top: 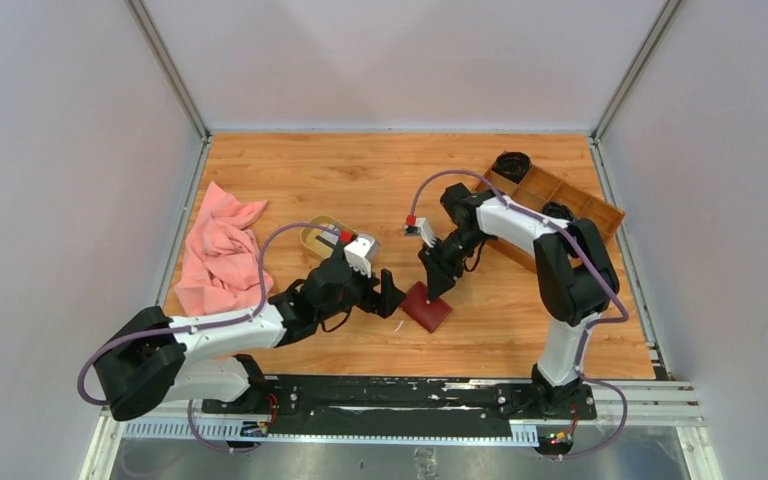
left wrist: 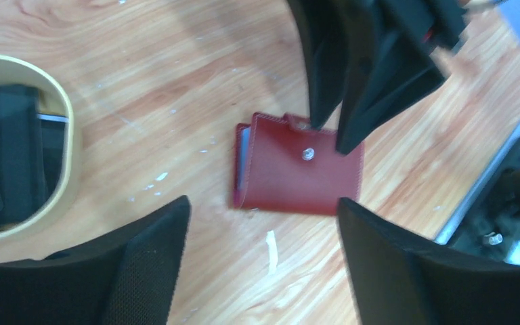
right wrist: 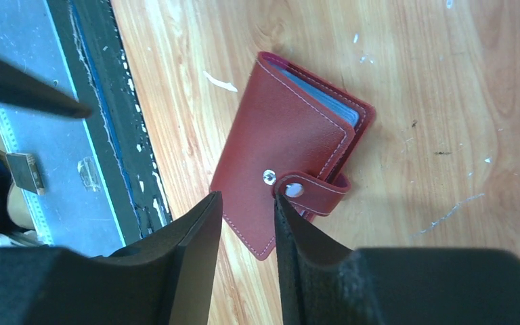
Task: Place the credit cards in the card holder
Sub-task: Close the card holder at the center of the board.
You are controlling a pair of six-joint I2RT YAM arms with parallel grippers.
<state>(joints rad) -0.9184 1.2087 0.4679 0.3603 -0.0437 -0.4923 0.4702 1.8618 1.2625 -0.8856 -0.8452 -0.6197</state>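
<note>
The card holder (top: 427,308) is a dark red leather wallet lying folded shut on the wood table, its snap tab (right wrist: 311,193) unfastened. Blue pocket edges show at its open side (right wrist: 325,96). My right gripper (right wrist: 247,196) hangs over its near corner, open by a narrow gap, with one fingertip (right wrist: 281,203) beside the tab. My left gripper (left wrist: 264,201) is open wide just short of the card holder (left wrist: 298,172), with only bare table between its fingers. Black credit cards (left wrist: 13,145) lie in the oval tan dish (left wrist: 70,145) at the left.
The tan dish (top: 310,236) sits behind my left wrist. A pink cloth (top: 220,255) lies at the table's left side. A brown wooden compartment tray (top: 560,195) stands at the back right with a black object (top: 512,163) at its far end. The black base rail (right wrist: 128,135) runs close to the card holder.
</note>
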